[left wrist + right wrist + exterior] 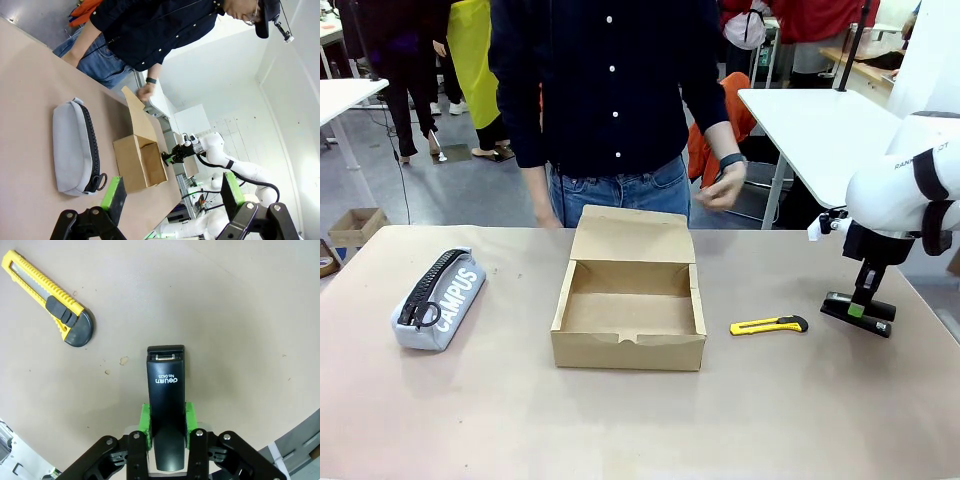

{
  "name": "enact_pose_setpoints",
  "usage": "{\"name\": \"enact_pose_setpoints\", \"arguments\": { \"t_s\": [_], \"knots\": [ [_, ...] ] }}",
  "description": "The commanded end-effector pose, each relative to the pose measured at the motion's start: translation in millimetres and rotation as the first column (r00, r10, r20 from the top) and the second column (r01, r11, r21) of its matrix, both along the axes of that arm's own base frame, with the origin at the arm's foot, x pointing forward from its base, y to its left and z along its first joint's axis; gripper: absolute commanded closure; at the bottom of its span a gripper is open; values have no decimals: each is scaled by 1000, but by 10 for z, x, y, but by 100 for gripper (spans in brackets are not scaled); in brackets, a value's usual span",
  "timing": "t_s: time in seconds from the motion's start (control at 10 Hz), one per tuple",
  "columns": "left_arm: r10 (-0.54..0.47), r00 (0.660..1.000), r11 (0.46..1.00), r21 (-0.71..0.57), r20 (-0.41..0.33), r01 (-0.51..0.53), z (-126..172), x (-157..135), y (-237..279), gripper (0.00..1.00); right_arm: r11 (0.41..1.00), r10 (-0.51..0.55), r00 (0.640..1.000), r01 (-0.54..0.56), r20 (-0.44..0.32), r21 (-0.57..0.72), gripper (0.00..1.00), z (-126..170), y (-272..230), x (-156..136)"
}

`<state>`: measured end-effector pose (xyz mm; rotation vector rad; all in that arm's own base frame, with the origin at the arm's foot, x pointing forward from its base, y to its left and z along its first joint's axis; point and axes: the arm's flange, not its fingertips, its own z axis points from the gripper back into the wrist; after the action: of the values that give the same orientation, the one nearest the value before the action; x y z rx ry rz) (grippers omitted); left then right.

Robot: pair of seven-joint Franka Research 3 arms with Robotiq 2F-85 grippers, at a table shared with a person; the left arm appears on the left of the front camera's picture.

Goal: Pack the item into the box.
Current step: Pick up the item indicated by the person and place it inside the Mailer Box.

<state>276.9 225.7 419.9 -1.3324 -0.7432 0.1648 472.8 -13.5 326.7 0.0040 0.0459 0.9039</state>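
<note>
1. Front view: the right arm bends down over the right end of the table (520,420). Its right pincer (858,306) points straight down, clamped on the stapler (878,320) at table level. The stapler is just right of the utility knife (768,325) and well apart from the open box (630,350).
2. Left wrist view: the left pincer (172,192) hangs with its jaws spread wide, tilted above the table near the pouch (75,147).
3. Right wrist view: green pads (145,422) press both sides of the stapler's rear half.
</note>
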Motion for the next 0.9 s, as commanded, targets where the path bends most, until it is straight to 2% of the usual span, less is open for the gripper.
{"name": "enact_pose_setpoints", "arguments": {
  "t_s": [0.0,0.1,0.3,0.5,0.6,0.7,0.8],
  "knots": [
    [6,1000,1000,-9,30,-6,14,1,-9,0,999,-10,1000,9,-16,-36,100,8,25,-13],
    [6,1000,1000,-9,30,-6,14,1,-9,0,1000,0,1000,0,-13,-27,100,139,46,-58],
    [6,1000,1000,-9,30,-6,14,1,-9,0,997,67,997,-68,50,22,100,859,246,-325],
    [6,1000,1000,-9,30,-6,14,1,-9,0,994,107,993,-109,47,26,100,1428,494,-623],
    [6,1000,1000,-9,30,-6,14,1,-9,0,994,101,994,-103,40,45,100,1498,529,-682],
    [6,1000,1000,-9,30,-6,14,1,-9,0,996,52,996,-57,74,65,100,1461,497,-680],
    [6,1000,1000,-9,30,-6,14,1,-9,0,994,111,992,-112,52,12,75,1485,502,-662]
  ]
}}
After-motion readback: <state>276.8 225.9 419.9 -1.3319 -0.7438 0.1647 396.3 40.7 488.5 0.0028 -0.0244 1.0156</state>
